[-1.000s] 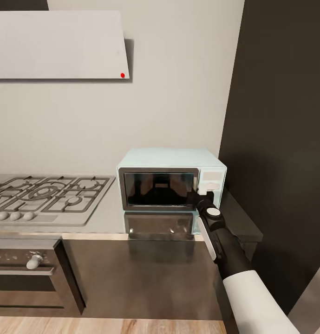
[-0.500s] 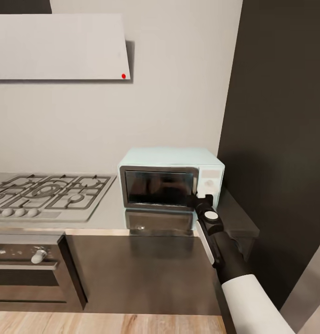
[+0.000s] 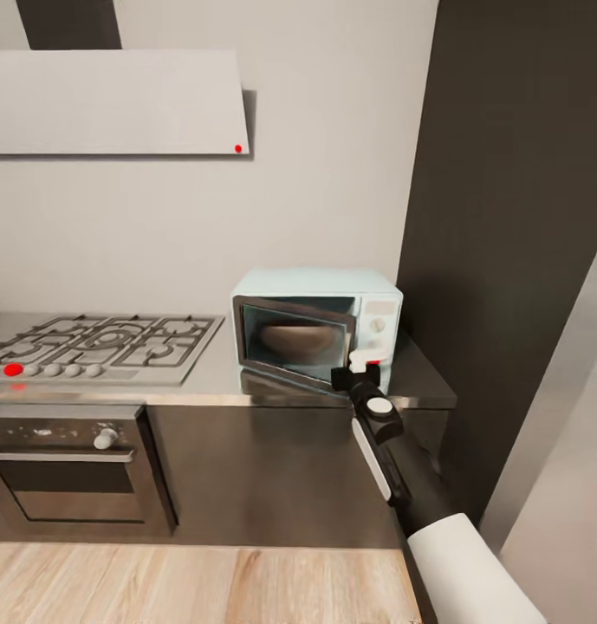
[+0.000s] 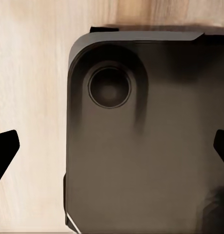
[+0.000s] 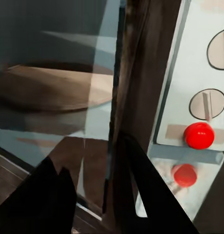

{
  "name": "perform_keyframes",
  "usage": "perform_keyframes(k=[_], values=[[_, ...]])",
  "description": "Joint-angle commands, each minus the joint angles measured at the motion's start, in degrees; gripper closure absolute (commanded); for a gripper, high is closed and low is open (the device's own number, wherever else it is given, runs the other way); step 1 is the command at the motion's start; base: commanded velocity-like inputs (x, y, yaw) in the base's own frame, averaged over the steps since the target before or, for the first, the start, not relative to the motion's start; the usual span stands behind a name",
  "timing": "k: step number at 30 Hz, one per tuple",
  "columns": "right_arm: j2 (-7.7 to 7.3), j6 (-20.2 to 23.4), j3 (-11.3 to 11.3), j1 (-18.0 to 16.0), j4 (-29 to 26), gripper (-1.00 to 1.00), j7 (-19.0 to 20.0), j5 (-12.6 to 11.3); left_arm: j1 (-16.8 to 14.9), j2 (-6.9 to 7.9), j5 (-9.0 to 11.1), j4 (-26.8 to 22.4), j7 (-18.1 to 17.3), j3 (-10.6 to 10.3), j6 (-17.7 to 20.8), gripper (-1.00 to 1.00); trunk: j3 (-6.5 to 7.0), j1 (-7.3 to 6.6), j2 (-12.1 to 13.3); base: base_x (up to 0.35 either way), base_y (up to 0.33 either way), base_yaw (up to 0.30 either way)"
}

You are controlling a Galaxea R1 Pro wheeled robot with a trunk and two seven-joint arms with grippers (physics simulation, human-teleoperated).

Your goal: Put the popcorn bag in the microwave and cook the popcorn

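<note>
Grey steel countertop (image 3: 211,381) runs along a pale wall, ending at a tall dark panel (image 3: 506,217) on your right. Gas hob (image 3: 99,342) sits at the left end, one knob glowing red, with an oven (image 3: 68,468) built in below it. Range hood (image 3: 112,102) hangs above, a small red dot at its corner. Wood floor (image 3: 194,585) in front.

Mint-blue microwave (image 3: 320,325) stands on the countertop near the dark panel. Its dark glass door (image 3: 294,342) is swung partly out, hinged at the left, free edge toward you. Through the gap a tan-brown rounded shape shows inside; you cannot tell for certain that it is the popcorn bag. Control panel (image 5: 202,92) carries two round dials and a red light (image 5: 198,135), with its reflection just below.

Your right gripper (image 3: 357,374) is at the door's free edge, just beside the control panel. In the right wrist view the two dark fingers (image 5: 141,185) straddle the door's edge (image 5: 133,97), pinching it.

Your left gripper (image 4: 112,151) hangs over the robot's dark base (image 4: 141,146) and the floor, its fingertips spread wide at either side of that view, nothing between them.
</note>
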Motion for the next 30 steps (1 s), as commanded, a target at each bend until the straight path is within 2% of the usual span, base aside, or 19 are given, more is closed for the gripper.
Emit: perform_keyframes(k=[1,5,6,11,16,21,28,29,30], values=[[-0.05,0.60,-5.95,-0.07,-0.51,1.00,-0.78,1.46,0.02,0.00,0.19,-0.07,0.03,0.17,-0.10,-1.00,-0.05,-0.03,-0.04,-0.129,0.000,0.000],[-0.07,0.60,-5.95,-0.07,-0.49,1.00,-0.78,1.38,0.03,-0.01,0.19,-0.07,0.03,0.17,-0.10,-1.00,-0.05,-0.03,-0.04,-0.037,0.000,0.000],[0.04,0.63,0.32,-0.07,-0.08,1.00,0.00,0.54,0.03,0.09,0.19,-0.16,0.03,0.17,-0.11,-1.00,-0.05,-0.03,-0.05,0.000,0.000,0.000],[-0.24,0.69,0.60,-0.02,-0.33,1.00,-0.10,0.91,0.03,0.09,0.19,-0.12,0.03,0.17,-0.10,-1.00,-0.05,-0.03,-0.05,0.000,0.000,0.000],[-1.01,0.61,0.78,0.02,-0.86,1.00,0.91,-1.28,0.03,0.09,0.19,-0.12,0.04,0.17,-0.10,-1.00,-0.05,-0.03,-0.05,0.000,0.000,0.000],[-1.11,0.52,0.81,0.02,-0.88,1.00,2.17,1.03,0.03,0.09,0.19,-0.14,0.05,0.17,-0.10,-1.00,-0.05,-0.03,-0.05,0.000,0.000,0.000],[-1.13,0.51,-0.03,0.02,-0.77,1.00,4.30,2.69,0.05,0.09,0.19,-0.15,0.05,0.17,-0.10,-1.00,-0.05,-0.03,-0.05,0.000,0.000,0.000],[-1.13,0.51,0.82,0.02,-0.88,1.00,-0.25,1.03,0.03,0.09,0.19,-0.16,0.06,0.17,-0.10,-1.00,-0.05,-0.03,-0.05,0.000,0.000,0.000],[-1.13,0.51,0.82,0.02,-0.88,1.00,-0.25,1.03,0.04,0.09,0.19,-0.17,0.06,0.17,-0.12,-1.00,-0.05,-0.03,-0.05,0.000,0.000,0.000]])
